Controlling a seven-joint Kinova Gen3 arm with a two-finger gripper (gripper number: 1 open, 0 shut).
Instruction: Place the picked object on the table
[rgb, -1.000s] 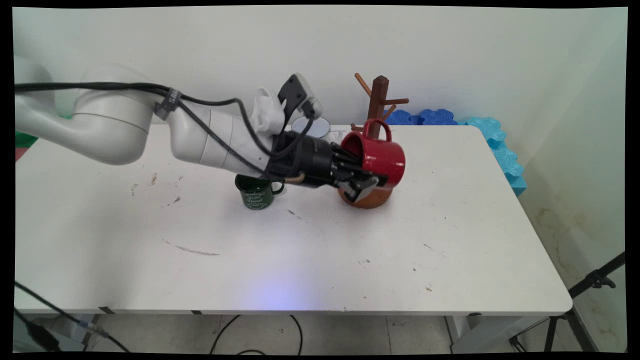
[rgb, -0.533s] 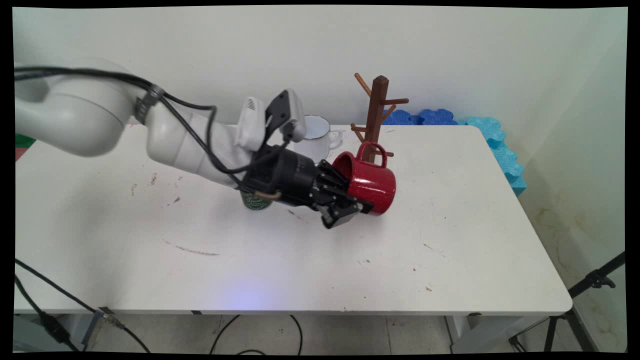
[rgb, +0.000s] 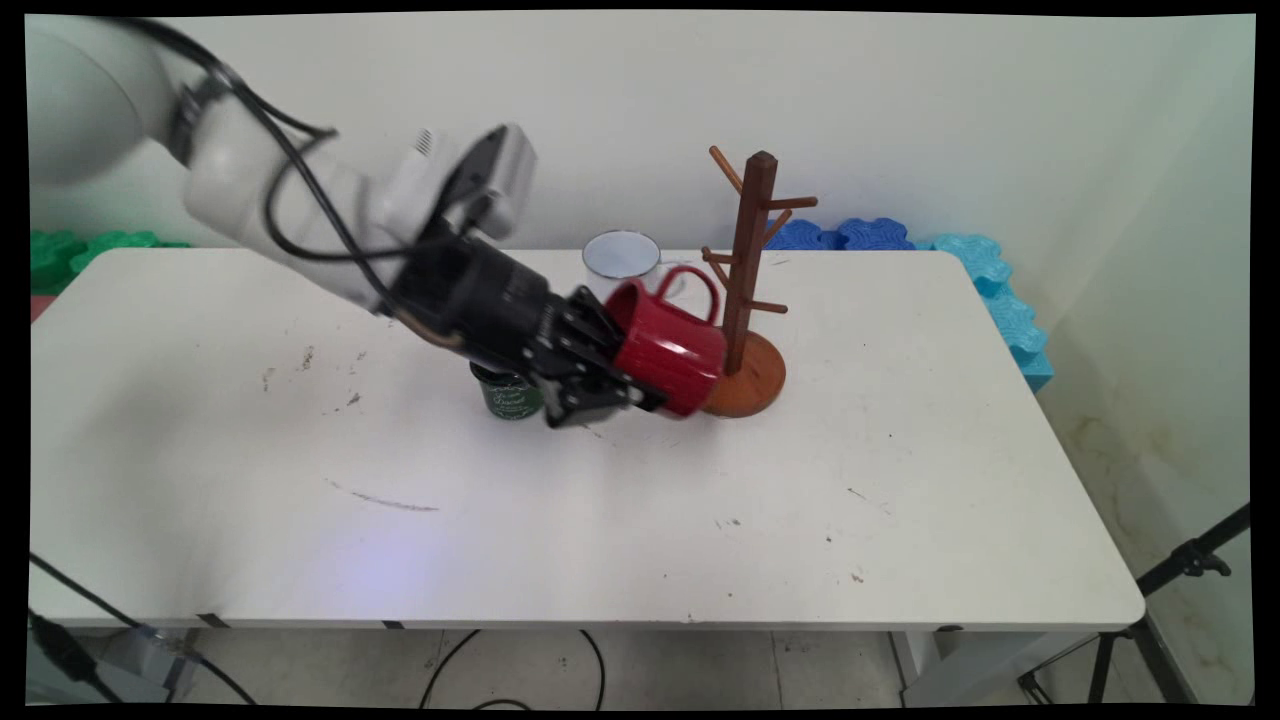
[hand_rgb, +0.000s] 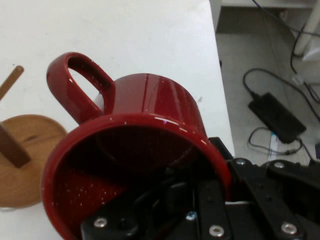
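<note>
Near frame centre, the tool (rgb: 600, 385) pinches the tilted red mug (rgb: 668, 345) by its rim just left of the wooden mug tree (rgb: 748, 270); such a thin hold could slip and knock the green mug (rgb: 510, 395) on the bench (rgb: 900, 480).

I count three mugs: one red mug (rgb: 668, 346), one green mug (rgb: 510, 397), one white mug (rgb: 622, 258); plus one wooden mug tree (rgb: 748, 290).

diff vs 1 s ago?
The gripper, shut on the red mug throughout, carried it left and away from the mug tree, dipping midway. Mug tree, green mug and white mug stayed put.
</note>
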